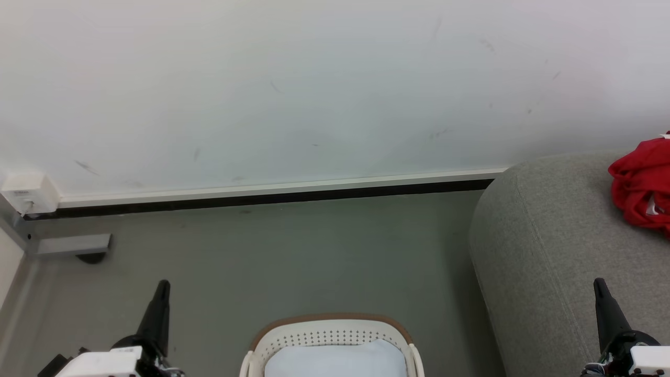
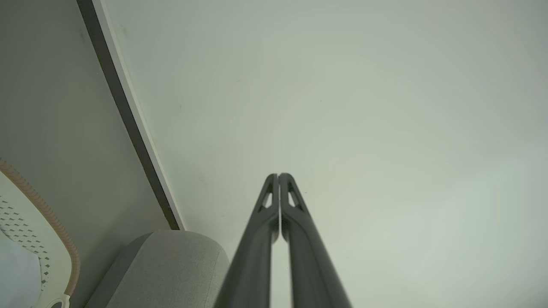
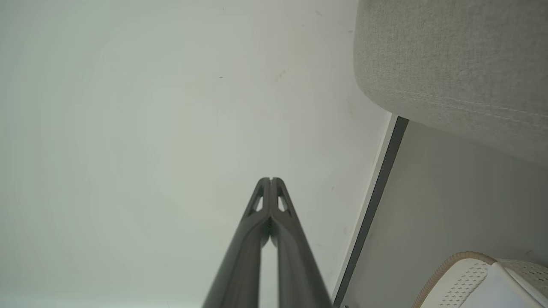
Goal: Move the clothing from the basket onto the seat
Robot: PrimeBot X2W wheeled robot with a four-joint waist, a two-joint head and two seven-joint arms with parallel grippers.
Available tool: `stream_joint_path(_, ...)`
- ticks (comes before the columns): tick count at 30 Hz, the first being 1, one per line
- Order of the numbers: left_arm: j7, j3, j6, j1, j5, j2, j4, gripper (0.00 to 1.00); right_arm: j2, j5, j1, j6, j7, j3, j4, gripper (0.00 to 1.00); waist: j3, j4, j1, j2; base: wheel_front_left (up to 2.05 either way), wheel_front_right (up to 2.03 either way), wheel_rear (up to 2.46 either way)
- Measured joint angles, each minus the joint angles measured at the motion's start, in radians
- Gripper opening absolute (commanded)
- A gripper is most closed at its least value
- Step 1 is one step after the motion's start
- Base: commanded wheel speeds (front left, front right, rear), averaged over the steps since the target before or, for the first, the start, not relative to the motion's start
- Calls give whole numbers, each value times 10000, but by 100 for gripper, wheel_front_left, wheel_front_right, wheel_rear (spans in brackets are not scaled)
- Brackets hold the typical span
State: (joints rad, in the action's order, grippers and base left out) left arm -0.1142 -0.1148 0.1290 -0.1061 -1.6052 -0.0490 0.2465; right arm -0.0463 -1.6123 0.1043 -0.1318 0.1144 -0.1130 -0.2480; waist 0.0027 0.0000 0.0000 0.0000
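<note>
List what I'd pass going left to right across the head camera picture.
White wall box → left arm's fingers → basket → seat → red clothing lying on the seat. The right arm's fingers are left out because they stand in front of the seat.

- Head view looks forward and down from high up at the floor and the wall.
- Left wrist view faces the wall along the left gripper, with the seat corner near.
- Right wrist view faces it along the right gripper (a mirrored angle); all three views share the basket rim.
</note>
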Motion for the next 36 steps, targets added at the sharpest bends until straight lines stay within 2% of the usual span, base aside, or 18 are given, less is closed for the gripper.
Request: stream_joint_path(36, 0, 0, 15, -1, 0, 0, 0, 0, 0, 0, 0, 0, 0, 0, 0, 0, 0, 0, 0, 0, 0, 0, 0)
